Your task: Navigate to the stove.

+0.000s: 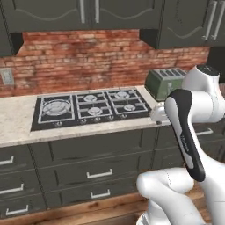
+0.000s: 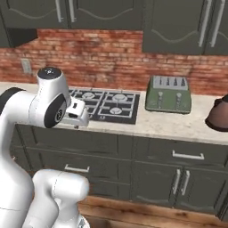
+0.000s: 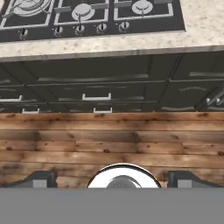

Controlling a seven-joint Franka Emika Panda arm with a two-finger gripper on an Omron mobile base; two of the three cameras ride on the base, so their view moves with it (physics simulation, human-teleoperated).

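1. Stove (image 1: 90, 107): set into the pale stone table (image 1: 17, 123), against the red brick wall (image 1: 88, 57) and under the dark upper cabinets (image 1: 88, 13). In the left base view it lies just left of centre; in the right base view it is partly behind the arm.
2. Step in hand, as I judge it: the closing part of the drive. The base faces the stove run of the table, with a strip of wooden floor (image 3: 113, 140) between it and the drawers (image 1: 99, 173).
3. Next move likely calls for a short approach and a slight shift to the robot's left, so the cooktop sits square ahead; little turning seems needed.
4. Look of the stove: flat black rectangle, silver round burners under light grey grates, largest burner at its left end, small silver knobs along the front edge.
5. Tool (image 3: 111, 179): tips spread wide apart at the bottom of the hand view, nothing between them; released, though only the tips show, so this is hedged.
6. A green toaster (image 1: 165, 81) stands just right of the stove.
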